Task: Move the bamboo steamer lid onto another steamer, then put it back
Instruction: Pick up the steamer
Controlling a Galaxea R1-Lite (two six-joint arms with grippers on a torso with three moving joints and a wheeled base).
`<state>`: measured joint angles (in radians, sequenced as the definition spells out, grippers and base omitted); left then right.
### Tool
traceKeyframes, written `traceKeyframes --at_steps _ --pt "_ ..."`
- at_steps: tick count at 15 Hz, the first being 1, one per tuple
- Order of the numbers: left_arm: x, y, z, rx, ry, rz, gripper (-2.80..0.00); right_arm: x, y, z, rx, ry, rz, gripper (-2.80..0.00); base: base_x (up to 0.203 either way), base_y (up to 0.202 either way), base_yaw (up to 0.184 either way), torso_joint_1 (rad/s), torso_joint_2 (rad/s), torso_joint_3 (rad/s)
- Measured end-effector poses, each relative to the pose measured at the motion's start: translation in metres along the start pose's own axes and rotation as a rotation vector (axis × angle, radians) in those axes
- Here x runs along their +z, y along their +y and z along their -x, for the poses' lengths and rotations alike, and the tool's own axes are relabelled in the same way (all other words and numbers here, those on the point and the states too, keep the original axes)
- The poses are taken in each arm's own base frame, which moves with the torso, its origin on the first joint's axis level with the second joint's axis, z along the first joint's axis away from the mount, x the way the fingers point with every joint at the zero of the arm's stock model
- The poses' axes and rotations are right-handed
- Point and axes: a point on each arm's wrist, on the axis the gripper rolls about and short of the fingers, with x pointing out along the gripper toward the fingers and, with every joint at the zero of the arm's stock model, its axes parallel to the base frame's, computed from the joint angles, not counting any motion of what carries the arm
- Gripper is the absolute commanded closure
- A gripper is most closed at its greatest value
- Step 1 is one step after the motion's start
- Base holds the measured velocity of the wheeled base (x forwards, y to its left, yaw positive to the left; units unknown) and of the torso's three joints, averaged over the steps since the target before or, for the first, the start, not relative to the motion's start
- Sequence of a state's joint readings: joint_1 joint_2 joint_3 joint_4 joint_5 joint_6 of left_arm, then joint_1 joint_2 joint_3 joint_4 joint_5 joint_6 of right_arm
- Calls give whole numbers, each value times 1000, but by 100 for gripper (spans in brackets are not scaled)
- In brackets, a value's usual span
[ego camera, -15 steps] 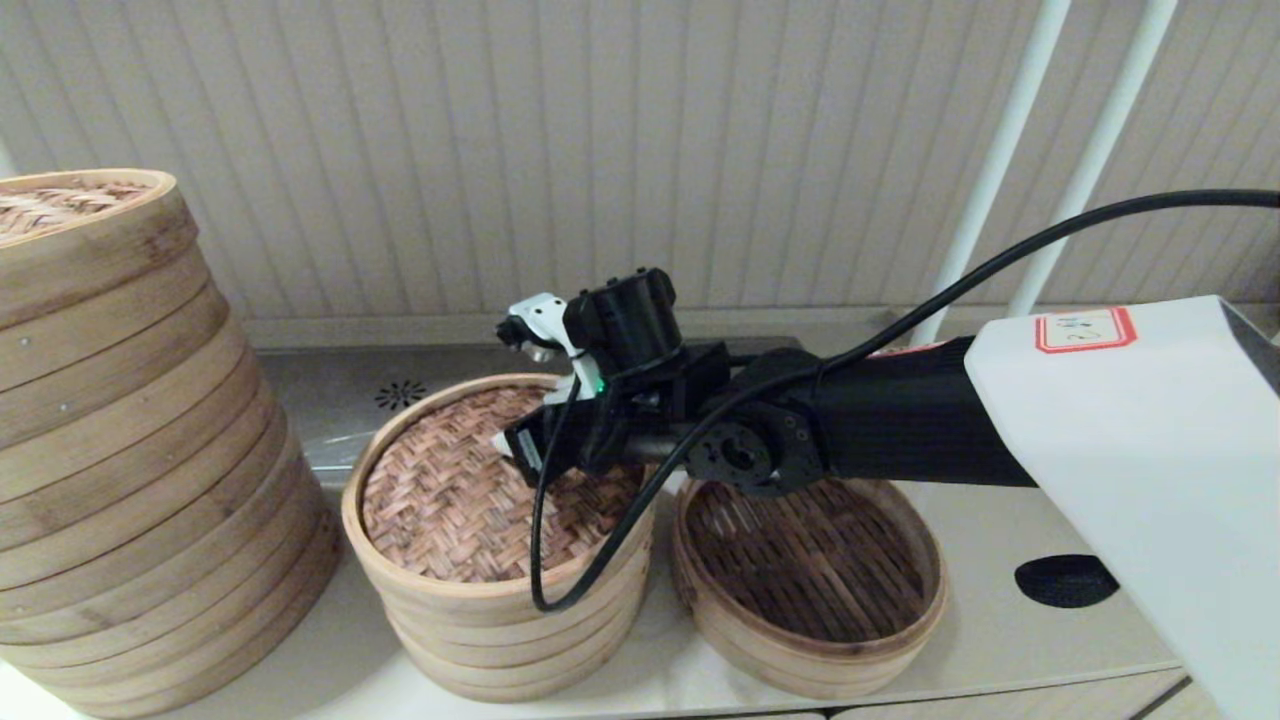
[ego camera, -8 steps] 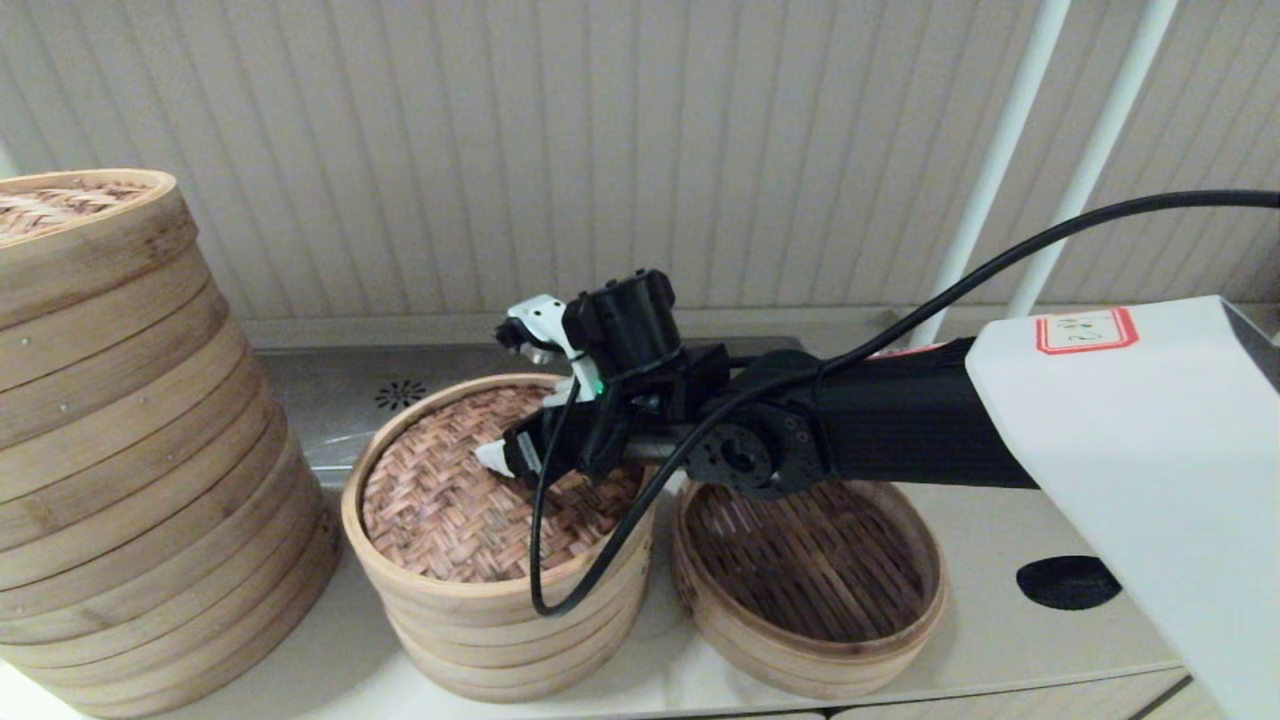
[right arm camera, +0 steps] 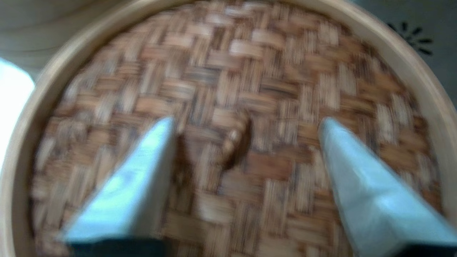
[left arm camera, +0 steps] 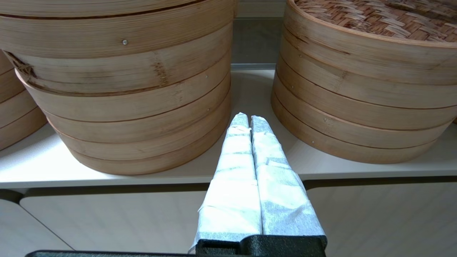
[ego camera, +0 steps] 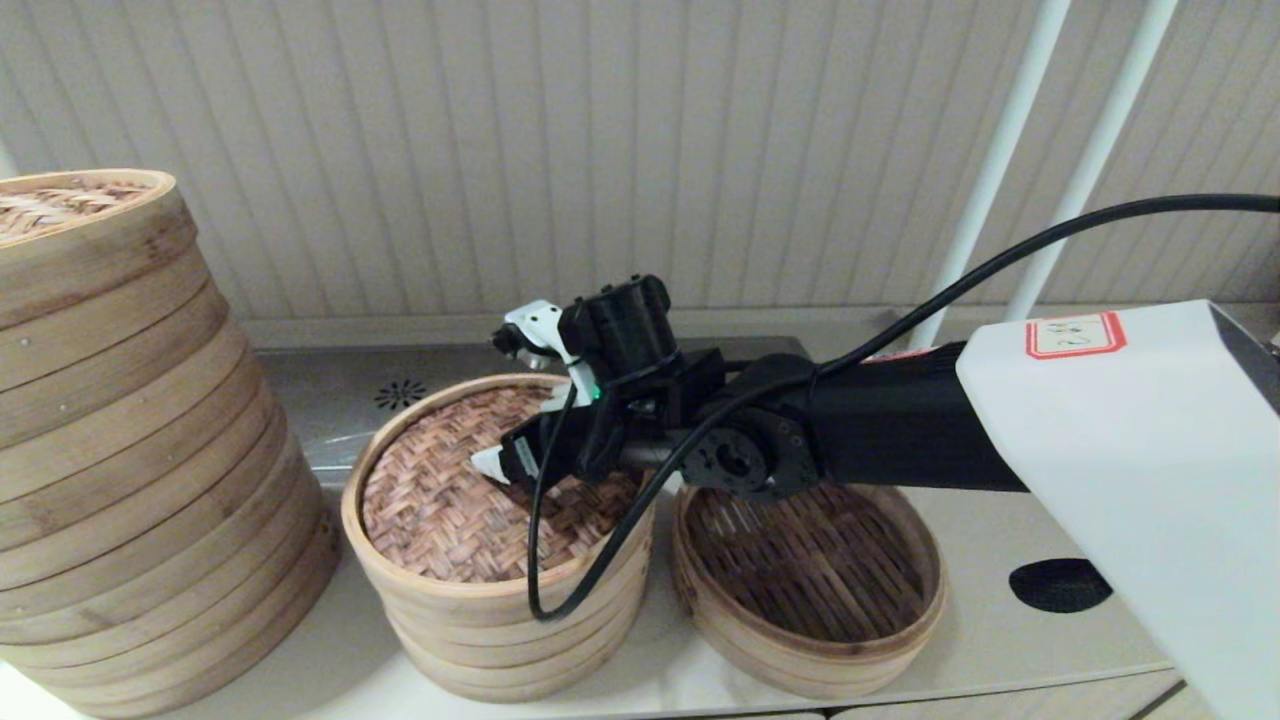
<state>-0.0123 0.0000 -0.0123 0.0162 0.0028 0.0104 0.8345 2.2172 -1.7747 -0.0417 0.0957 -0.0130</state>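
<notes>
Pale tape wraps the left gripper [left arm camera: 246, 119], pressed closed, parked in front of the counter; beyond, the bamboo steamer lid [ego camera: 460, 490] tops the stack with the right gripper [right arm camera: 246, 142] spread wide above it; another steamer [ego camera: 810, 560] beside sits uncovered; which stage of the task this is cannot be told.

head view high, facing forward-down, wrist views close, all sharing the bamboo steamer lid [ego camera: 455, 490]

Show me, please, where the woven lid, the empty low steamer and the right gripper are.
woven lid [ego camera: 440, 500], head view, on its reddish-brown weave.
empty low steamer [ego camera: 815, 565], head view, on its dark slatted floor.
right gripper [right arm camera: 246, 123], right wrist view, midway between its open fingertips.
</notes>
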Motion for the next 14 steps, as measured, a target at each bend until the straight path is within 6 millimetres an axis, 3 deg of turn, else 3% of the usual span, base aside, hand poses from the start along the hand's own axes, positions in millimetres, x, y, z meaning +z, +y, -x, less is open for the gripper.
traceKeyframes --at_steps 14 --pt "0 0 0 0 0 1 0 -5 10 -3 18 4 9 0 0 0 0 0 0 0"
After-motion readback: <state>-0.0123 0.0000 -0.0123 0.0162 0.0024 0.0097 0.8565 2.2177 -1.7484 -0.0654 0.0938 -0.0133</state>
